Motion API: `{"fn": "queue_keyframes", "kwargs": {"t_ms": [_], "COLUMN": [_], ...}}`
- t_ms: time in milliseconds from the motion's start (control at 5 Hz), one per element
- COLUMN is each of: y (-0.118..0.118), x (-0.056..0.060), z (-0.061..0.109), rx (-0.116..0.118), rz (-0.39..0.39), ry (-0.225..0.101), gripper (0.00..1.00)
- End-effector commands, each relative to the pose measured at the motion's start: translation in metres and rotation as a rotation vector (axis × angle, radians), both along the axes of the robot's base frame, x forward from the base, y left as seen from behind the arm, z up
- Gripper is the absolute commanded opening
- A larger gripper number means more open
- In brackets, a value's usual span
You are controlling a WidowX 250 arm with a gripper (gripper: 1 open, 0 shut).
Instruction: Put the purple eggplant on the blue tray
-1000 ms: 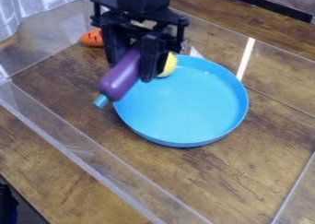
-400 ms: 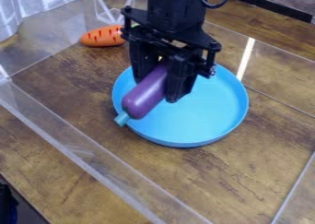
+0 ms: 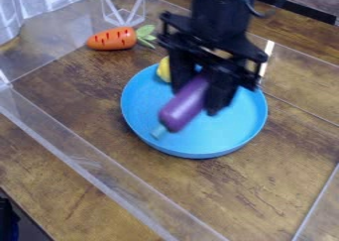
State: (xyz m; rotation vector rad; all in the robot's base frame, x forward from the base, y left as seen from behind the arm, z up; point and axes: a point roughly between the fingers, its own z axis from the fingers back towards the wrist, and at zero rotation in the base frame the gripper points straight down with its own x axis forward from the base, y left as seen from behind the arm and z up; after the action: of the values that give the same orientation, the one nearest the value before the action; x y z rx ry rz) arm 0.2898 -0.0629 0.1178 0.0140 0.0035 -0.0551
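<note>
Holds purple toy eggplant (image 3: 184,107) clamped in black gripper (image 3: 204,83), fingers together on its upper part and partly hiding it. Slants from the gripper down toward the lower left of the view, with teal-green stem cap (image 3: 158,132) at the lower end. Lies directly over round blue tray (image 3: 199,144), within its rim as seen from the camera; leaves unclear any contact between eggplant and tray. Blurs somewhat at gripper and eggplant alike. Includes, just beside the gripper on the left of the view, small yellow lemon-like fruit (image 3: 165,68), partly covered by the black gripper body. Shows, well apart from the gripper toward the upper left, orange toy carrot (image 3: 111,40) with green leaves (image 3: 146,33). Spreads beneath and around the gripper as brown wooden tabletop (image 3: 265,200), with transparent plastic edging (image 3: 82,146) running diagonally to the gripper's lower left.
</note>
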Motion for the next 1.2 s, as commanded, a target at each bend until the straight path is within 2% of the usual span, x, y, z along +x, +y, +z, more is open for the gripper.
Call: {"fn": "queue_keyframes", "kwargs": {"t_ms": [0, 200, 400, 600, 1000], "y": [-0.017, -0.020, -0.018, -0.008, 0.003], "x": [0.015, 0.021, 0.029, 0.033, 0.031], "z": [0.003, -0.010, -0.009, -0.001, -0.005], "rx": [-0.005, 0.002, 0.020, 0.034, 0.045], "rz": [0.013, -0.004, -0.041, -0.047, -0.187], "ry": [-0.055, -0.054, -0.057, -0.076, -0.105], "gripper": [0.00, 0.00, 0.00, 0.00, 0.00]}}
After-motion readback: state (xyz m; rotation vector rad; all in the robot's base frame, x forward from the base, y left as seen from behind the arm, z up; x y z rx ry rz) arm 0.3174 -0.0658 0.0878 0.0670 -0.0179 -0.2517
